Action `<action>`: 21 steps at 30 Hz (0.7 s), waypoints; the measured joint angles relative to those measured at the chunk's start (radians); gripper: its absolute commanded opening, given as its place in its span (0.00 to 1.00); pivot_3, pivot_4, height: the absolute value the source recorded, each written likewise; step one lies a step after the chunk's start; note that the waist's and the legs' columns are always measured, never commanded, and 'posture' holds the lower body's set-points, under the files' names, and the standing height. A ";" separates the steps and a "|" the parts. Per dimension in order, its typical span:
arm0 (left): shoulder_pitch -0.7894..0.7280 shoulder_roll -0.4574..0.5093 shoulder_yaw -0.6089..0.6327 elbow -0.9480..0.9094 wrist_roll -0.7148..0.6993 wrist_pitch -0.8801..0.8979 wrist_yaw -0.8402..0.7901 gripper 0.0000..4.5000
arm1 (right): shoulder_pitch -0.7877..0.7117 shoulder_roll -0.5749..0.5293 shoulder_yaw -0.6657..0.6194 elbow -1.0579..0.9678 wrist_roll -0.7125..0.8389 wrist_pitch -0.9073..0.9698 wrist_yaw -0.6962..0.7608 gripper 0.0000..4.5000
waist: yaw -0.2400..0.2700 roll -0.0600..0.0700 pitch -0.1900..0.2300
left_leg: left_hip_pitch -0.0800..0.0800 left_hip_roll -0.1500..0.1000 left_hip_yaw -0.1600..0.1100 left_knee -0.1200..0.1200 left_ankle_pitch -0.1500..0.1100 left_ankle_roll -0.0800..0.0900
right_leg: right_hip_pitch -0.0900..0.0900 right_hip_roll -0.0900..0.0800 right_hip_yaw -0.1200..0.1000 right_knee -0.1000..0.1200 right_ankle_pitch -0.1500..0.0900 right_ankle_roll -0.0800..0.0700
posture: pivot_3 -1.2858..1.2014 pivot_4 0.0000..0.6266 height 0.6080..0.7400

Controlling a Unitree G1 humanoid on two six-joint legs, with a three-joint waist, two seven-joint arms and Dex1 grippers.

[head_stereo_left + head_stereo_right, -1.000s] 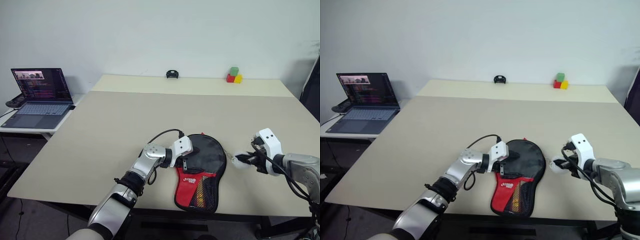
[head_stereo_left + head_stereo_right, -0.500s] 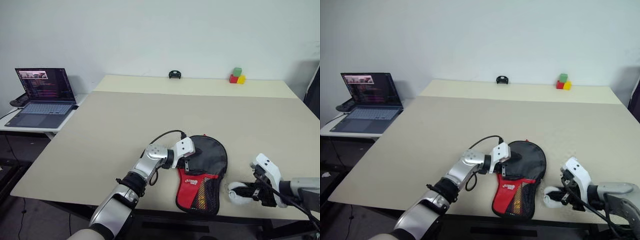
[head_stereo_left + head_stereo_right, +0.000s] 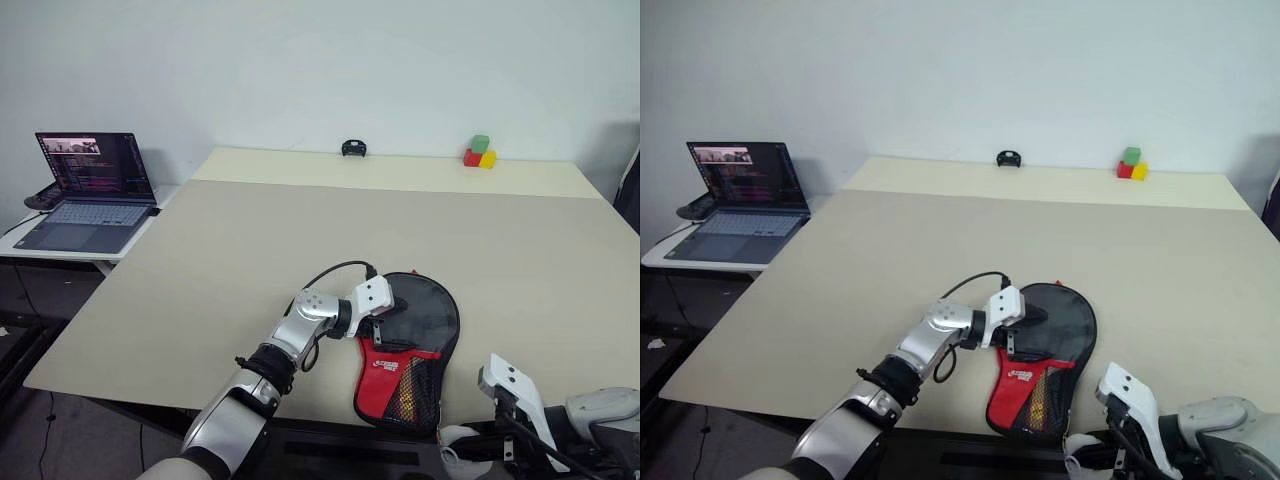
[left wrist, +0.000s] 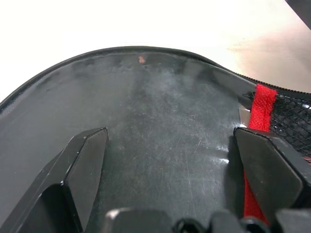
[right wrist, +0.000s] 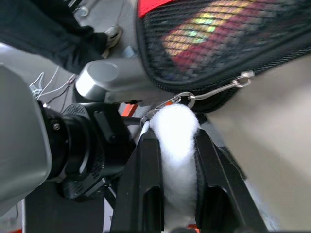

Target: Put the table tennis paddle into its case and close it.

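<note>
The case (image 3: 418, 330), black fabric with a red panel and a mesh pocket (image 5: 214, 34), lies flat near the table's front edge. My left gripper (image 3: 396, 311) stands open over its round black part (image 4: 155, 97), one finger (image 4: 82, 170) on each side. My right gripper (image 5: 175, 137) is below the table's front edge, at the case's narrow end. It is shut on a white fluffy tuft (image 5: 172, 121). A metal hook (image 5: 214, 90) joins the tuft to the case's zip. The table tennis paddle is hidden.
An open laptop (image 3: 85, 190) sits on a side table to the left. Coloured blocks (image 3: 478, 153) and a small black object (image 3: 352, 148) stand at the table's far edge. The table's front edge (image 3: 150, 390) runs just before the case.
My right gripper has carried the white tuft from the case's right side back and down, to below the table's front edge. The left gripper has kept still. The view has shifted slightly.
</note>
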State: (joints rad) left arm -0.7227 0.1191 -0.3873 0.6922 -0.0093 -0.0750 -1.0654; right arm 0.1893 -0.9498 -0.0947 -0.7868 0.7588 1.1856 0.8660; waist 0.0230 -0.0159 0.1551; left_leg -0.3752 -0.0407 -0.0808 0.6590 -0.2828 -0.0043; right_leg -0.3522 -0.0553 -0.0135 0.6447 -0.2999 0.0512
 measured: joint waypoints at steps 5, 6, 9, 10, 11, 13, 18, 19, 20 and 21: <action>0.000 -0.008 0.000 0.000 0.000 0.000 -0.006 1.00 | 0.023 0.029 0.048 -0.031 0.002 -0.021 -0.036 0.07 | 0.002 -0.001 0.000 | -0.001 0.000 -0.001 0.000 -0.001 -0.001 | 0.000 0.000 -0.001 0.000 0.000 0.000 | 0.52 0.24 1.00; 0.000 -0.008 0.000 -0.001 0.000 0.001 -0.008 1.00 | 0.027 0.036 0.049 -0.037 0.010 -0.020 -0.046 0.07 | 0.002 -0.001 -0.001 | -0.001 0.000 -0.001 0.000 -0.002 0.000 | 0.000 0.000 -0.001 -0.001 0.000 0.000 | 0.52 0.24 1.00; 0.000 -0.009 0.000 -0.002 0.000 0.001 -0.015 1.00 | 0.030 0.047 0.038 -0.072 0.044 -0.004 -0.084 0.07 | 0.002 -0.001 -0.001 | -0.001 0.000 -0.002 0.000 -0.002 -0.001 | 0.000 0.000 -0.001 -0.001 -0.001 0.000 | 0.52 0.24 1.00; 0.000 -0.010 0.000 -0.002 0.000 0.001 -0.016 1.00 | 0.029 0.048 0.030 -0.087 0.066 0.007 -0.104 0.07 | 0.003 -0.001 -0.001 | -0.001 0.000 -0.002 0.000 -0.002 0.000 | 0.000 0.000 -0.001 -0.001 -0.001 0.000 | 0.52 0.24 1.00; 0.000 -0.011 0.000 -0.003 0.000 0.001 -0.017 1.00 | 0.029 0.049 0.017 -0.098 0.092 0.017 -0.121 0.07 | 0.003 -0.001 -0.001 | -0.002 0.000 -0.002 0.000 -0.003 -0.001 | 0.000 0.000 -0.002 -0.001 -0.001 0.000 | 0.52 0.24 1.00; 0.000 -0.012 0.000 -0.004 0.000 0.001 -0.018 1.00 | 0.027 0.049 -0.005 -0.121 0.156 0.037 -0.160 0.07 | 0.003 -0.002 -0.001 | -0.002 0.000 -0.002 0.000 -0.003 -0.001 | 0.000 0.000 -0.002 -0.001 0.000 -0.001 | 0.52 0.24 1.00; 0.000 -0.014 0.000 -0.004 0.000 0.001 -0.019 1.00 | 0.024 0.022 -0.018 -0.155 0.318 0.057 -0.265 0.07 | 0.004 -0.002 -0.001 | -0.003 0.000 -0.003 0.000 -0.003 0.000 | 0.000 0.000 -0.002 -0.002 0.000 -0.001 | 0.52 0.24 1.00; 0.000 -0.014 0.000 -0.004 0.000 0.001 -0.019 1.00 | 0.019 0.015 -0.018 -0.155 0.341 0.058 -0.289 0.07 | 0.004 -0.002 -0.001 | -0.003 0.000 -0.003 0.001 -0.003 0.000 | 0.000 0.000 -0.002 -0.001 0.000 -0.001 | 0.52 0.24 1.00; -0.001 -0.014 0.000 -0.004 0.000 0.001 -0.019 1.00 | 0.012 0.015 -0.016 -0.155 0.357 0.058 -0.311 0.07 | 0.004 -0.002 -0.001 | -0.003 0.000 -0.003 0.001 -0.003 0.000 | 0.000 0.000 -0.002 -0.001 -0.001 -0.001 | 0.52 0.24 1.00; -0.001 -0.014 0.000 -0.004 0.000 0.001 -0.019 1.00 | 0.002 0.014 -0.008 -0.155 0.371 0.059 -0.334 0.07 | 0.004 -0.002 -0.001 | -0.003 0.000 -0.003 0.001 -0.003 0.000 | 0.000 0.000 -0.002 -0.001 -0.001 -0.001 | 0.52 0.24 1.00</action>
State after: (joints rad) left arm -0.7238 0.1054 -0.3873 0.6882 -0.0089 -0.0737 -1.0846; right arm 0.1914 -0.9354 -0.1029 -0.9422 1.1293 1.2450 0.5318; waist 0.0269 -0.0178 0.1546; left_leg -0.3780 -0.0411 -0.0834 0.6596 -0.2862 -0.0043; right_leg -0.3527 -0.0556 -0.0158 0.6433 -0.3005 0.0499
